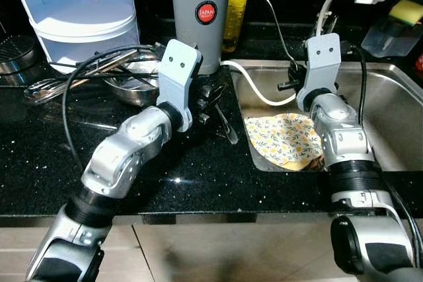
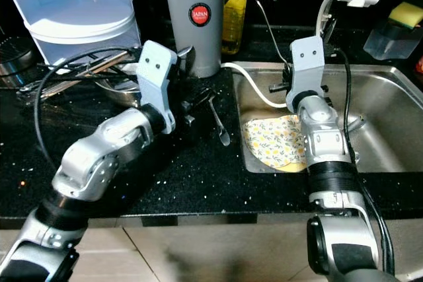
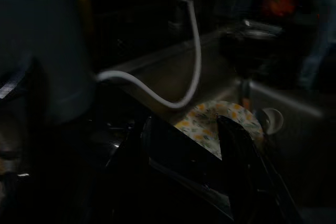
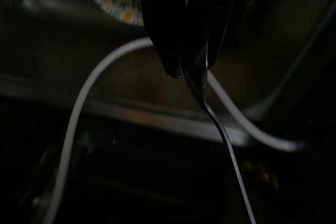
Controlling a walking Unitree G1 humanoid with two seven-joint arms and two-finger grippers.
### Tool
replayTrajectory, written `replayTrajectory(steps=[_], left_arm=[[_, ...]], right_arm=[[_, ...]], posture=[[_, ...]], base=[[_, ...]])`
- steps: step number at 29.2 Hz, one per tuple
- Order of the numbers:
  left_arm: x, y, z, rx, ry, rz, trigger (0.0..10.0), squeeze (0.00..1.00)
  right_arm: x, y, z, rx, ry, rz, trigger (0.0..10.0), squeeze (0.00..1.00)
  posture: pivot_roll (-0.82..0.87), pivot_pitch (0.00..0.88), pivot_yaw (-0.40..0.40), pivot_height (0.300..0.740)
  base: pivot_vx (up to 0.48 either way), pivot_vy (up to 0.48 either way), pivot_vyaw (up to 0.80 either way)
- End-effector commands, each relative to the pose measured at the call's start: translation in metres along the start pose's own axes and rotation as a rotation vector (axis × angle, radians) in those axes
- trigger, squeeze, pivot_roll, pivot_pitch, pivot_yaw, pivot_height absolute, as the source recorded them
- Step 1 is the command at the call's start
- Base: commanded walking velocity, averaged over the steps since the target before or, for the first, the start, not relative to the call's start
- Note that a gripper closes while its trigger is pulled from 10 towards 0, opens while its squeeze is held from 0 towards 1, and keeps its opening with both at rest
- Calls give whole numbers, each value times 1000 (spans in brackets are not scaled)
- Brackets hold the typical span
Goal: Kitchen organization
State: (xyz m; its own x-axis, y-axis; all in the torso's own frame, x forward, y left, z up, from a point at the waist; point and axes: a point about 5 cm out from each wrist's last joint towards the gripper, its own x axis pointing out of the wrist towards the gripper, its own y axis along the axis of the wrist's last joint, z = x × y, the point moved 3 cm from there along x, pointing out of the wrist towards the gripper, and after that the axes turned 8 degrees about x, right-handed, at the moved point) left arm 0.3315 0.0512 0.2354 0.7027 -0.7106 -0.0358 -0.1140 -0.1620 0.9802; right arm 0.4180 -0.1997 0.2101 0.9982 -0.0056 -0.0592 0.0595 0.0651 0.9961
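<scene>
- The left gripper (image 2: pixel 198 107) hangs over the black counter (image 1: pixel 39 163) by the spoon (image 2: pixel 220 127). Its fingers are apart and hold nothing.
- The right gripper (image 4: pixel 186 66) is over the sink (image 1: pixel 396 97), near the flowered plate (image 1: pixel 284 138). Its fingers pinch a thin metal handle (image 4: pixel 226 140).
- The handle could slip and clatter down, because the grip is at its very tip.
- What the handle belongs to is too dark to tell.

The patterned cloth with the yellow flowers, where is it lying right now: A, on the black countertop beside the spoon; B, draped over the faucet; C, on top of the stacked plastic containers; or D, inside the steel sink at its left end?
D: the floral cloth lies on the bottom of the steel sink, at its end nearest the black countertop, beside the right arm.
</scene>
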Motion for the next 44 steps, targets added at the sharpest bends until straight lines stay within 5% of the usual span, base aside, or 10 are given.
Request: replayTrajectory(steps=[1, 9, 17, 30, 40, 41, 42, 44], left_arm=[[2, -7, 5, -7, -75, -62, 10000, 0], [14, 1, 8, 80, -190, -72, 10000, 0], [17, -1, 10, 66, -216, -78, 10000, 0], [24, -2, 32, 58, -331, -63, 10000, 0], [24, -3, 32, 52, -333, -58, 10000, 0], [24, -3, 32, 52, -332, -57, 10000, 0], [24, -3, 32, 49, -330, -56, 10000, 0], [24, -3, 32, 48, -328, -53, 10000, 0]], right_arm=[[6, 5, 11, -21, -45, -6, 10000, 0], [15, -7, 24, -5, -99, -114, 10000, 0], [11, -30, 30, -31, -106, -179, 10000, 0], [-2, -49, 52, -207, 0, -294, 10000, 0], [-9, -60, 50, -129, 64, -355, 10000, 0], [-10, -62, 50, -123, 67, -358, 10000, 875], [-11, -62, 49, -106, 78, -355, 10000, 1000], [-11, -60, 49, -90, 80, -347, 10000, 1000]], posture=[[105, 44, -10, 740], [108, 83, 17, 740], [95, 107, 47, 740], [12, 123, 96, 740], [4, 110, 94, 740], [3, 108, 94, 740], [2, 106, 94, 740], [2, 104, 94, 740]], base=[[0, 0, 0], [0, 0, 0], [0, 0, 0], [0, 0, 0], [0, 0, 0], [0, 0, 0], [0, 0, 0], [0, 0, 0]])
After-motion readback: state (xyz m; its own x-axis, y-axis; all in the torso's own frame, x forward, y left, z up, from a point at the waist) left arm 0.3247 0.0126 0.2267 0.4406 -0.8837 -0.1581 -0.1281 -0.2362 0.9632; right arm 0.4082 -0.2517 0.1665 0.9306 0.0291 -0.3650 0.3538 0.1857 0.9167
